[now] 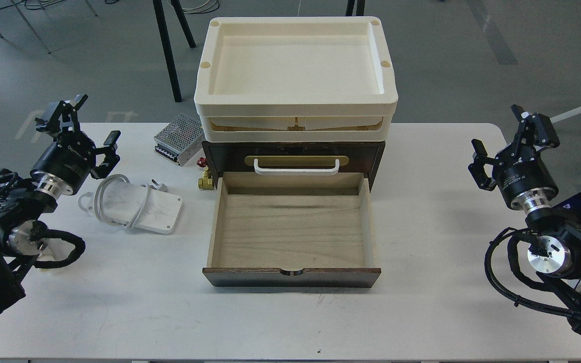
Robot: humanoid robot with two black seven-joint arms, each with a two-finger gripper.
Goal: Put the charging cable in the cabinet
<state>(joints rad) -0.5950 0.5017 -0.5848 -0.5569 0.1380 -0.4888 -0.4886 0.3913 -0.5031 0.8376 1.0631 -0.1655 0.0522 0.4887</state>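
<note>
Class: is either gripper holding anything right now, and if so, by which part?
Nothing is held. The left gripper and right gripper are open; the charging cable lies on the table.

Little can be read here. On the black cylindrical body of the left pincer point(79, 132), left of the cabinet point(293, 151), there is pale lettering in a short line, but it is seen at a slant and too small to make out as words. The right pincer point(510, 138), right of the cabinet, carries a similar small pale mark on its black housing, likewise unreadable. The brass plate behind the cabinet's white handle point(296, 166) shows no lettering that can be told. On the grey floor beyond the worktop point(421, 312), left of the cabinet, faint pale painted marks show, too cut off to read.
</note>
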